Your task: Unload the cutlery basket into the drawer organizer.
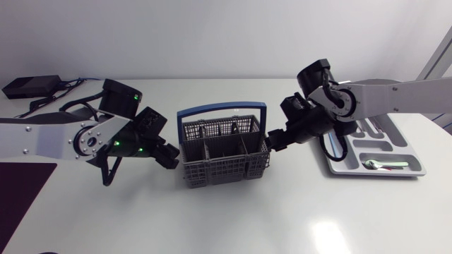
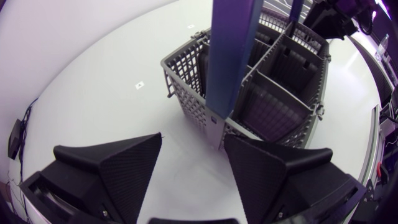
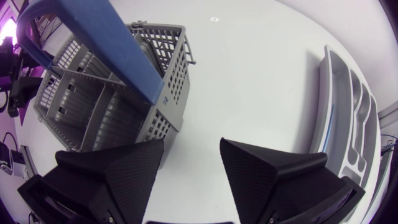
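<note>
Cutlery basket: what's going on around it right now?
The grey cutlery basket with the blue handle stands mid-table. The left gripper is at its left end and the right gripper at its right end; both are open and hold nothing. The basket compartments that show look empty. In the drawer organizer, off to the right, a pale utensil lies in the near compartment.

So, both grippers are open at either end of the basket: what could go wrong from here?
1. The left gripper and right gripper sit close to opposite ends of the cutlery basket; a small move inward could shove or tilt it.
2. The blue handle arches over the compartments, so a finger reaching down might catch on it.
3. The compartments in view look empty, so a grasp may close on nothing.
</note>
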You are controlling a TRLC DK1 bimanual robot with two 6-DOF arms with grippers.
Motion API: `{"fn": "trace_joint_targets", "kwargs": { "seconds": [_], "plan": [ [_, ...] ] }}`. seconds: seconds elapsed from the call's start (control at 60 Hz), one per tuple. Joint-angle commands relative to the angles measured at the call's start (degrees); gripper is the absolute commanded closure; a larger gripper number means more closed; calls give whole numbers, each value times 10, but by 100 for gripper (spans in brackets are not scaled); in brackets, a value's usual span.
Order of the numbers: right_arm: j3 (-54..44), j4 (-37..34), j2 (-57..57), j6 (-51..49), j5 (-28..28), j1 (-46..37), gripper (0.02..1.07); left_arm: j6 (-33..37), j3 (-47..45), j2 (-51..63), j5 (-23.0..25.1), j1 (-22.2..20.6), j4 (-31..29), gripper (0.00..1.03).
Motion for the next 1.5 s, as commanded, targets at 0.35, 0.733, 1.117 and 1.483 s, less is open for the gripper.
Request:
{"fn": "trace_joint_targets", "kwargs": {
  "seconds": [0.35,0.733,1.117,1.483],
  "plan": [
    [41,0,31,55,8,49,40,30,81,65,39,44,-10,32],
    [34,1,33,61,18,48,40,37,73,65,39,65,-9,32],
    [-22,4,-32,53,35,23,40,43,44,26,39,83,-8,26],
    [-77,5,-170,24,94,-17,13,35,-14,-160,55,119,-27,5]
  ]
}}
